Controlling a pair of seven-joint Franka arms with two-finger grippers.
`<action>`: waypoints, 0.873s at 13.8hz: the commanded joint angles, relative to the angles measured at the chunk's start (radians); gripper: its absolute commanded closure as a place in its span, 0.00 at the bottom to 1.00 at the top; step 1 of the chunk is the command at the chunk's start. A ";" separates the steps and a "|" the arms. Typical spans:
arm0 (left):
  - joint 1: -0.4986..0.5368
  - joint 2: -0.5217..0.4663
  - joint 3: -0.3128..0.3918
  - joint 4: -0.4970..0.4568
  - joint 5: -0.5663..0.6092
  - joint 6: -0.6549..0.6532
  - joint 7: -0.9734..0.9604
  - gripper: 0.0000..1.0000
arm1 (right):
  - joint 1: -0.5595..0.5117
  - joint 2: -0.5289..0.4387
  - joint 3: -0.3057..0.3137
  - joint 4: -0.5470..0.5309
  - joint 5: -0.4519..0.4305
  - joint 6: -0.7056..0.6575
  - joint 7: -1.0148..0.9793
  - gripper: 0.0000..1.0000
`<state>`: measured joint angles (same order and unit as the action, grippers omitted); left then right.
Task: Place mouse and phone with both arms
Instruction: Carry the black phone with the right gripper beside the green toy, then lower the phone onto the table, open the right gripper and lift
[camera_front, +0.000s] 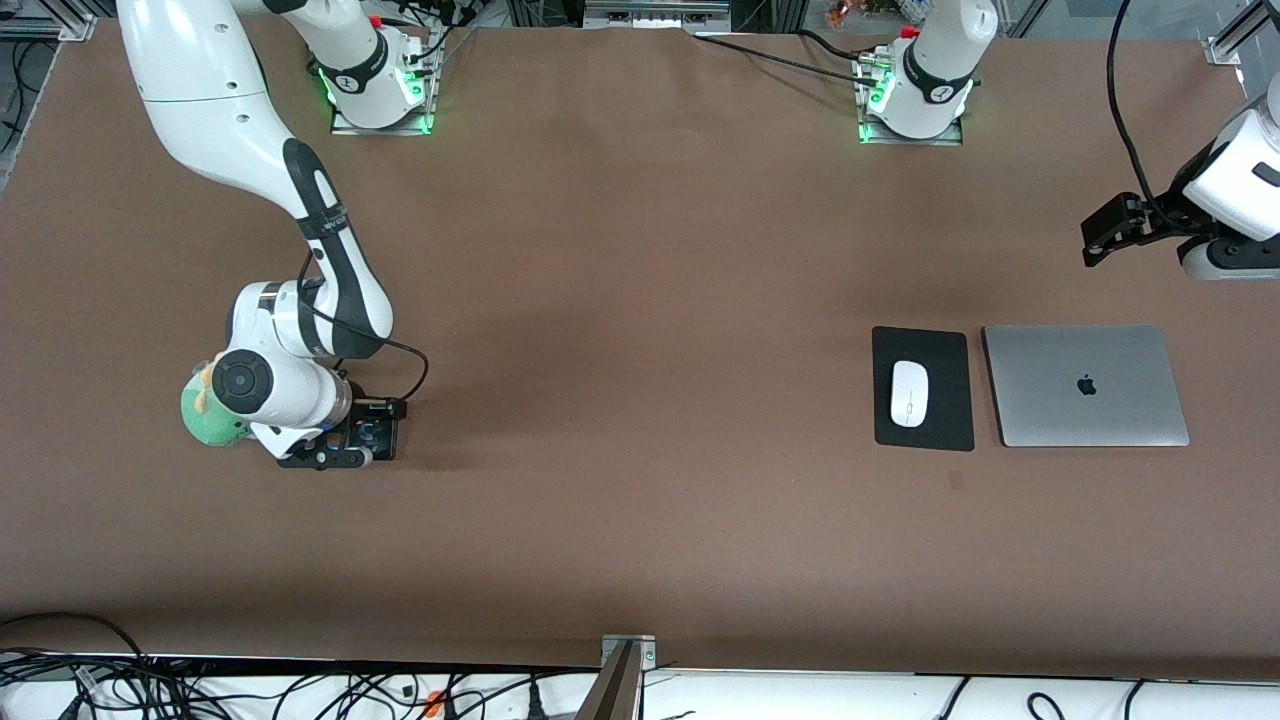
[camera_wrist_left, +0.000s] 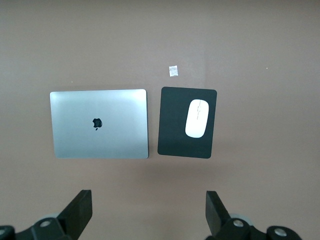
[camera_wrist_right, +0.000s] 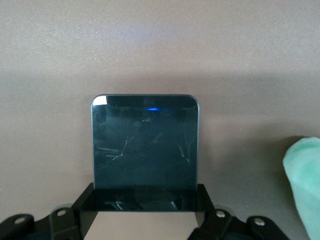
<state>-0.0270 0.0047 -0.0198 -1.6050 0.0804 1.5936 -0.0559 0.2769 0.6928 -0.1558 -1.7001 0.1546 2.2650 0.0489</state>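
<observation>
The black phone (camera_wrist_right: 145, 145) lies flat on the brown table at the right arm's end, its glass scratched. My right gripper (camera_wrist_right: 145, 197) is down at the table with a finger against each long edge of the phone, now opening; in the front view the gripper (camera_front: 365, 440) covers most of the phone (camera_front: 380, 433). The white mouse (camera_front: 909, 393) rests on the black mat (camera_front: 940, 350) beside the grey laptop (camera_front: 1085, 385). My left gripper (camera_front: 1100, 235) is open and empty, held high over the left arm's end of the table; its wrist view shows the mouse (camera_wrist_left: 197, 118) far below.
A green plush toy (camera_front: 205, 410) sits right beside the right wrist, also seen in the right wrist view (camera_wrist_right: 305, 180). In the left wrist view the laptop (camera_wrist_left: 100, 123) and mat (camera_wrist_left: 172, 125) lie side by side, with a small white scrap (camera_wrist_left: 173, 71) near the mat.
</observation>
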 joint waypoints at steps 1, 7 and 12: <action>-0.014 0.018 0.012 0.039 0.022 -0.029 0.007 0.00 | -0.013 -0.091 0.021 -0.040 0.029 -0.018 -0.001 0.01; -0.013 0.012 0.000 0.039 0.022 -0.041 0.001 0.00 | -0.008 -0.300 0.019 -0.023 0.028 -0.146 -0.004 0.00; -0.014 0.012 -0.005 0.042 0.022 -0.041 0.007 0.00 | -0.010 -0.527 0.004 0.034 -0.010 -0.456 -0.012 0.00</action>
<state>-0.0333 0.0083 -0.0238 -1.5914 0.0805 1.5752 -0.0555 0.2768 0.2553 -0.1518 -1.6597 0.1616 1.9074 0.0495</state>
